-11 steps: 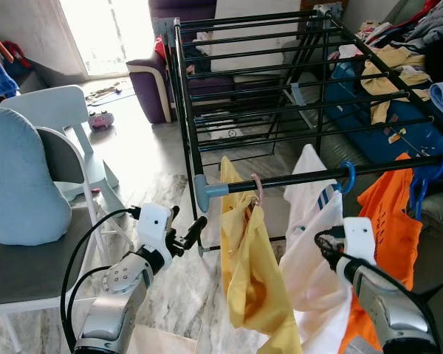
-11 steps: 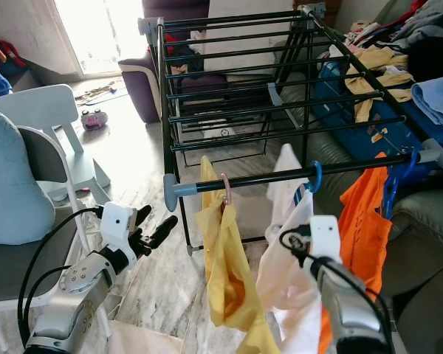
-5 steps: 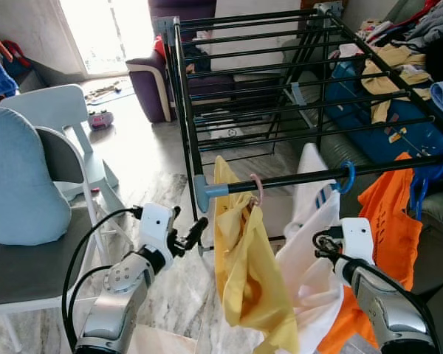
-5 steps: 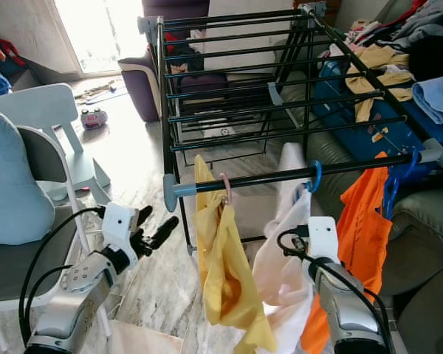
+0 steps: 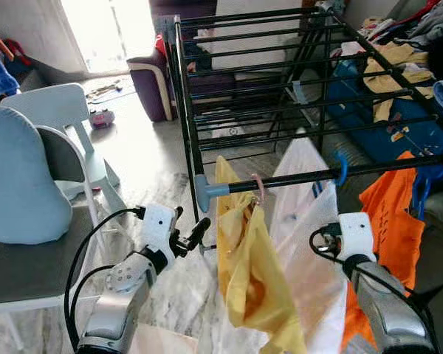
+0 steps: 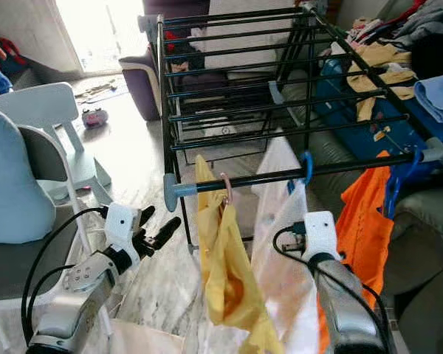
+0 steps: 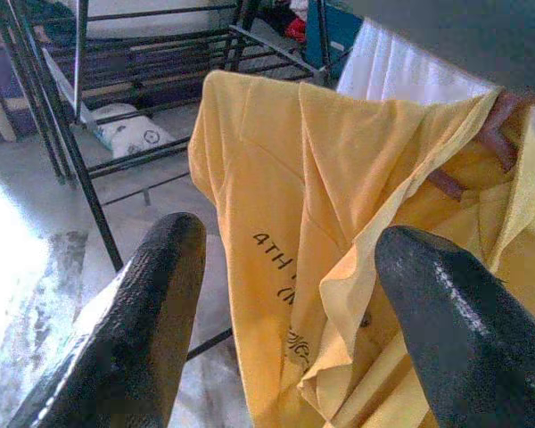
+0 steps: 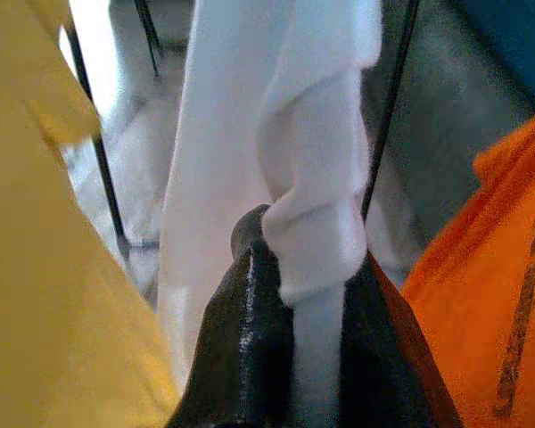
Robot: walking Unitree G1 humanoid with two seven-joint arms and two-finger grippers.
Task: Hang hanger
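Right gripper (image 8: 308,294) clenched on white shirt (image 5: 303,221), hanging by blue hanger (image 5: 342,168) on rack rail (image 5: 295,179). Soft, light, slippery cloth; better hold stiff hanger. Left gripper (image 7: 285,267) released, beside yellow shirt (image 5: 251,280).

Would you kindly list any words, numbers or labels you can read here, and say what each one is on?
"4TH": black print on the yellow shirt, running slantwise down the cloth.
Below it, more black letters and a round mark on the same shirt: creased and too blurred to read.
Dark vertical print on the orange shirt: too blurred to read.
Dark marks on the white bag under the rack: too small to read.
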